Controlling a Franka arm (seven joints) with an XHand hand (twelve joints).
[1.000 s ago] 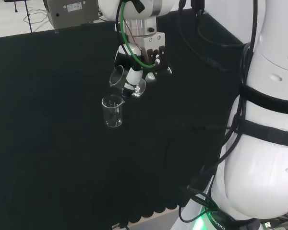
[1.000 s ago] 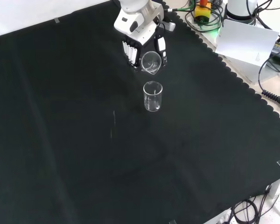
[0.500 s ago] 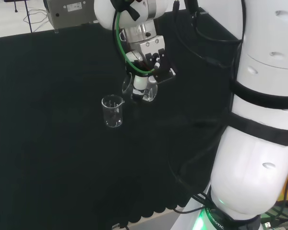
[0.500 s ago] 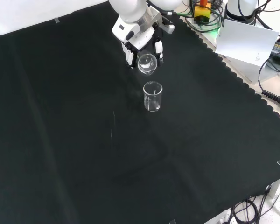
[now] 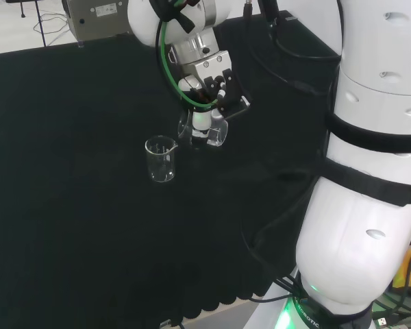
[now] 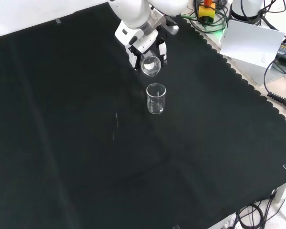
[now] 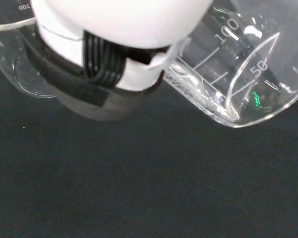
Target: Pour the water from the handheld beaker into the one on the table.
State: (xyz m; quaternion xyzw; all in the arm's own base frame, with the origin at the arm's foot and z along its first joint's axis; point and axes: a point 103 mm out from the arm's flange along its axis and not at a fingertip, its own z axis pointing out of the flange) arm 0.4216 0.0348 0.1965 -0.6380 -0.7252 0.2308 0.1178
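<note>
Tilting in hand (image 6: 144, 42) — handheld beaker (image 6: 151, 66)

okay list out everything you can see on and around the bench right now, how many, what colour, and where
Beaker on the cloth: one, clear glass, standing upright near the middle of the front view, below the hand.
Handheld beaker: one, clear glass, tilted in the hand, apart from the standing beaker; whether it holds water cannot be told.
Cloth: one, black, covering the bench, scalloped at its right edge in the front view.
Grey box: one, beyond the cloth's far edge, top of the head view.
White panel: one, off the cloth, top right of the front view, among cables.
Arm: one, white, large links at the right of the head view.
Hand: one, black and white, fingers curled round the handheld beaker.
</note>
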